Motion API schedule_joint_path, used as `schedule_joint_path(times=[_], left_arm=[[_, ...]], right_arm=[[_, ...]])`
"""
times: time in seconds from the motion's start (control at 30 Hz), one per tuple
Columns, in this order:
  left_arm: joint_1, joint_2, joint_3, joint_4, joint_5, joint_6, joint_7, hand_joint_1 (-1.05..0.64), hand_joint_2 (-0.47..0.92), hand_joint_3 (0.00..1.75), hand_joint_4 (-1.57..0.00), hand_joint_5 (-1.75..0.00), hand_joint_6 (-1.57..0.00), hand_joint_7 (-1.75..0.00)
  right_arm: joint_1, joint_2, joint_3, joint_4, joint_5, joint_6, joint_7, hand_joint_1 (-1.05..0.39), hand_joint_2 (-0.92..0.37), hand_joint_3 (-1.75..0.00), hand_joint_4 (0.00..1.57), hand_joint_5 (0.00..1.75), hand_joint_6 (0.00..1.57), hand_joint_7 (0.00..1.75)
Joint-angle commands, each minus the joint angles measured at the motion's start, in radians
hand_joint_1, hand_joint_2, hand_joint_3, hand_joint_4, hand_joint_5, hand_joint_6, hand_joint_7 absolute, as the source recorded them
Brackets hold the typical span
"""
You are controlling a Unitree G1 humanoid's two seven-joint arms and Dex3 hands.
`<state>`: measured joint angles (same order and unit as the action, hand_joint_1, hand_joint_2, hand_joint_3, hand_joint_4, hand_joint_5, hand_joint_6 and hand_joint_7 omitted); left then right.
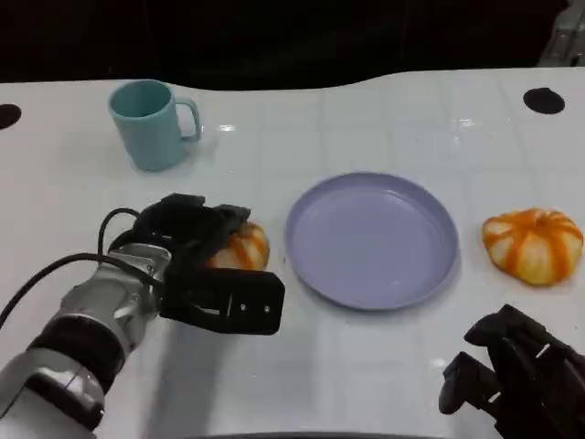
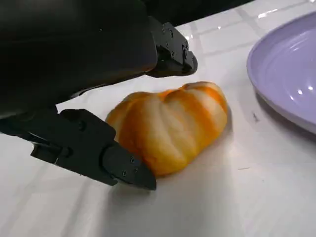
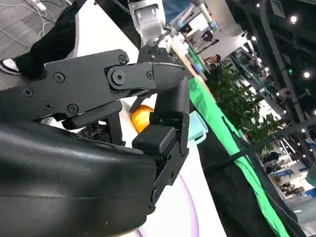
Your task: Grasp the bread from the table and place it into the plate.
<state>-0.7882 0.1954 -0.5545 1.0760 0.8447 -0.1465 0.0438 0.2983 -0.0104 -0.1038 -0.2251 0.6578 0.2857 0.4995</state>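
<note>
Bread [image 1: 245,247], orange-striped, lies on the white table [image 1: 366,110] left of centre, just left of the lavender plate [image 1: 372,240]. Left hand [image 1: 206,265] brackets it, fingers [image 2: 106,155] apart on either side. Right hand [image 1: 512,375], lower right, curled in on nothing.

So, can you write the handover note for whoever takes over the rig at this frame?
Left hand: fingers on both sides of the round orange-striped bread roll, which sits on the white table; a firm grip can't be confirmed.
Right hand: near the table's front edge, fingers curled, holding nothing.
Round lavender plate: empty.
A second orange-striped roll lies right of the plate.
Done: reach. Left: grasp, lift, place.
</note>
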Motion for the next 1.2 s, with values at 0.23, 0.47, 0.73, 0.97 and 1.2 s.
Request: schedule_joint_path(times=[0.23,0.47,0.73,0.97,1.2], left_arm=[[-0.069,-0.037,-0.026,0.154,-0.034,-0.014,0.032,-0.30,0.78,0.00,-0.07,-0.06,-0.18,0.00],[-0.066,-0.062,-0.040,0.207,-0.045,-0.018,0.094,-0.23,0.78,0.00,-0.07,-0.04,-0.18,-0.01],[-0.070,-0.080,-0.071,0.240,-0.027,-0.013,0.125,-0.25,0.78,0.00,-0.14,-0.06,-0.22,-0.01],[-0.069,-0.084,-0.087,0.250,-0.039,-0.029,0.124,-0.19,0.81,0.01,-0.30,-0.10,-0.35,-0.04],[-0.040,-0.081,-0.053,0.253,-0.082,-0.090,0.193,-0.15,0.91,0.06,-0.74,-0.19,-0.67,-0.06]], right_arm=[[0.014,-0.011,-0.005,-0.026,0.010,0.002,-0.004,-0.55,-0.92,-0.26,0.63,1.59,0.68,1.09],[0.018,-0.015,-0.007,-0.028,0.007,0.002,-0.002,-0.56,-0.92,-0.24,0.64,1.59,0.68,1.10],[0.028,-0.015,-0.009,-0.038,0.011,0.003,-0.003,-0.55,-0.92,-0.25,0.63,1.59,0.68,1.10],[0.047,-0.014,-0.001,-0.054,0.006,-0.003,0.001,-0.56,-0.92,-0.27,0.63,1.59,0.67,1.10],[0.071,-0.014,0.001,-0.076,0.013,-0.005,0.009,-0.56,-0.92,-0.26,0.62,1.59,0.65,1.10]])
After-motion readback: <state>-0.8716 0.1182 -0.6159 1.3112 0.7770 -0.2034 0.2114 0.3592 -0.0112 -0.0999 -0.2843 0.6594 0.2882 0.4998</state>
